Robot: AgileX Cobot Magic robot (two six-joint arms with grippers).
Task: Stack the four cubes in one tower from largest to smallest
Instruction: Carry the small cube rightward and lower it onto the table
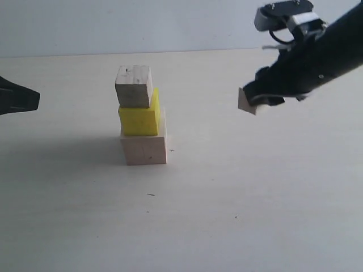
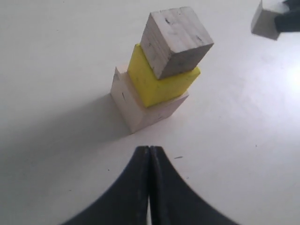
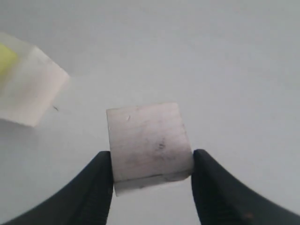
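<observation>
Three cubes stand stacked near the table's middle: a large pale wood cube (image 1: 146, 148) at the bottom, a yellow cube (image 1: 139, 117) on it, and a small pale wood cube (image 1: 134, 86) on top, turned a little. My right gripper (image 1: 249, 102) is raised to the right of the stack, shut on the other small pale wood cube (image 3: 149, 145), which hangs above the table. My left gripper (image 2: 149, 149) sits shut and empty at the left, some way from the stack (image 2: 159, 84).
The pale tabletop (image 1: 227, 198) stretches all around the stack, with only a few small dark specks. A white wall (image 1: 142, 22) rises behind the table's far edge.
</observation>
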